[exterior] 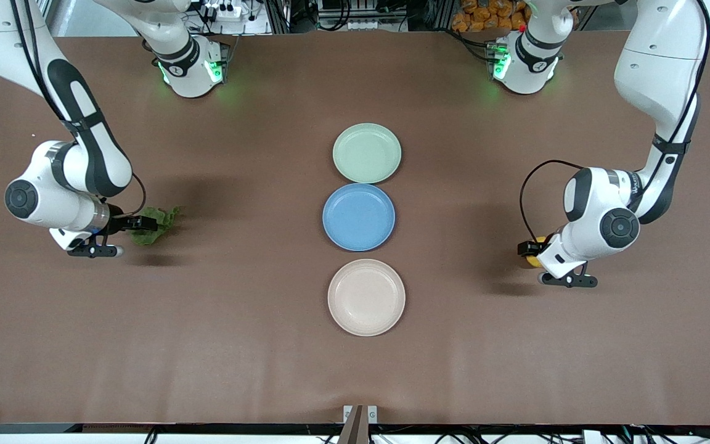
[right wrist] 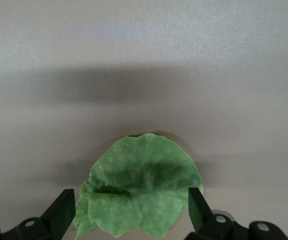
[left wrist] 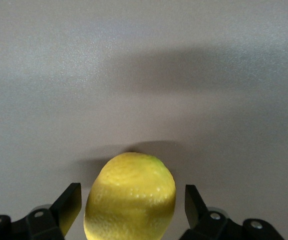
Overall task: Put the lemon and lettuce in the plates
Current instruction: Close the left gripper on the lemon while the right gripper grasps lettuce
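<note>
The left gripper (left wrist: 131,205) is sitting low at the left arm's end of the brown table (exterior: 219,345), its fingers (left wrist: 68,204) spread wide on either side of the small oval yellow lemon (left wrist: 130,199), with gaps showing on both sides. The right gripper (right wrist: 129,210) is standing open at the right arm's end, its fingers (right wrist: 61,212) flanking the wrinkled green lettuce leaf (right wrist: 140,197) lying on the tabletop. The mint green plate (exterior: 367,153), blue plate (exterior: 359,216) and beige-white plate (exterior: 366,296) are lying in a row at mid-table.
</note>
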You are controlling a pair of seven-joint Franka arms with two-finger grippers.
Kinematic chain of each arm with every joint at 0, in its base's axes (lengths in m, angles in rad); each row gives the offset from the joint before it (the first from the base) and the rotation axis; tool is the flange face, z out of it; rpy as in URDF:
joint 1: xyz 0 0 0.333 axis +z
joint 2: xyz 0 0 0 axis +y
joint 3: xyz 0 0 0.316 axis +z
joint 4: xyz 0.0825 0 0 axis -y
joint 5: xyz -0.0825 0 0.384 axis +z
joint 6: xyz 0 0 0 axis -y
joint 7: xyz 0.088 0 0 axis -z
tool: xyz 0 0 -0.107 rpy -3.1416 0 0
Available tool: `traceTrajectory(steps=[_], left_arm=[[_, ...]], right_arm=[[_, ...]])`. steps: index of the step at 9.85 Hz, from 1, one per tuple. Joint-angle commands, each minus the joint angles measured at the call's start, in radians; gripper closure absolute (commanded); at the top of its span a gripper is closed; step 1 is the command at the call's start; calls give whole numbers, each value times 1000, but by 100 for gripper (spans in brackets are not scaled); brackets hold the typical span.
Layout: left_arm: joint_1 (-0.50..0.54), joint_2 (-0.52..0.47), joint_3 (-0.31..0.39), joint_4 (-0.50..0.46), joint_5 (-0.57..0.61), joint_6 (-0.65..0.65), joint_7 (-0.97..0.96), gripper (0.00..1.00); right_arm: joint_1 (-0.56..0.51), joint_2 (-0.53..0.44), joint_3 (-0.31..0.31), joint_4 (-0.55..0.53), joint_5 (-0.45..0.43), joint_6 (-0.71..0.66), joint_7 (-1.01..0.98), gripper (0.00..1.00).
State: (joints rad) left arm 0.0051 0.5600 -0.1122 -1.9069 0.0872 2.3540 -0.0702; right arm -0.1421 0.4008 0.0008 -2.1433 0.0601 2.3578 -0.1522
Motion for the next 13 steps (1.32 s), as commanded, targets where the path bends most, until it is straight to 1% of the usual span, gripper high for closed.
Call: traceTrajectory(steps=[1, 2, 5, 7, 9, 11, 12, 13], left_arm=[[6, 0, -1, -1, 20, 13, 12, 88], [6, 1, -1, 0, 20, 13, 12, 100], [1, -8, -3, 22, 10, 13, -2, 100], [-4, -11, -6, 57, 9, 13, -3, 100], [-4, -23, -56, 101, 5, -17, -8, 100], [-5, -25, -118, 130, -61, -24, -31, 100], [-4, -26, -148, 149, -72, -24, -36, 100], [-2, -25, -173, 163, -108, -24, -61, 100]], right_arm=[[-17, 21, 13, -6, 17, 18, -14, 0], [-17, 26, 13, -6, 17, 23, -14, 0], [-19, 42, 13, -4, 20, 34, -14, 0], [-22, 56, 13, -6, 20, 55, -14, 1], [-22, 65, 13, -4, 21, 55, -14, 0], [-24, 70, 14, -4, 36, 55, -14, 0], [-22, 70, 14, -4, 37, 55, -14, 15], [-22, 70, 13, -3, 37, 54, -15, 35]])
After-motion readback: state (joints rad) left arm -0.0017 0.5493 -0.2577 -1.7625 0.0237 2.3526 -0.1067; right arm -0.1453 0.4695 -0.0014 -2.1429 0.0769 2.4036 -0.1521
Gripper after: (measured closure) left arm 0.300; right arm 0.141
